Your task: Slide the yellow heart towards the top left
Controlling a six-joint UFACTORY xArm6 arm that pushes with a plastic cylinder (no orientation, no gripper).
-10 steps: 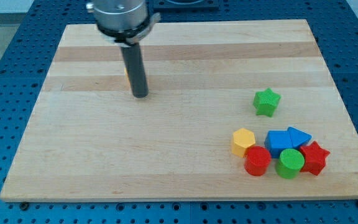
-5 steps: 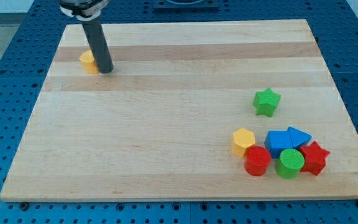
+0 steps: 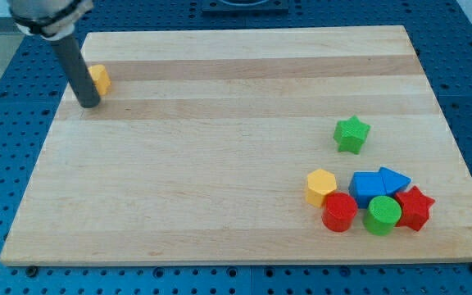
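While the wooden board [image 3: 220, 188] is being viewed from above, the yellow heart [image 3: 99, 79] is being seen near its top-left corner, partly hidden by the dark rod [image 3: 77, 70]. My tip [image 3: 88, 103] is being held just beside the heart, at its lower left; no pincer is being carried, only the bare rod. Well apart, at the view's lower right, a green star [image 3: 351, 133], yellow hexagon [image 3: 320, 186], blue blocks [image 3: 378, 183], red cylinder [image 3: 339, 212], green cylinder [image 3: 382, 215] and red star [image 3: 415, 207] are being shown clustered.
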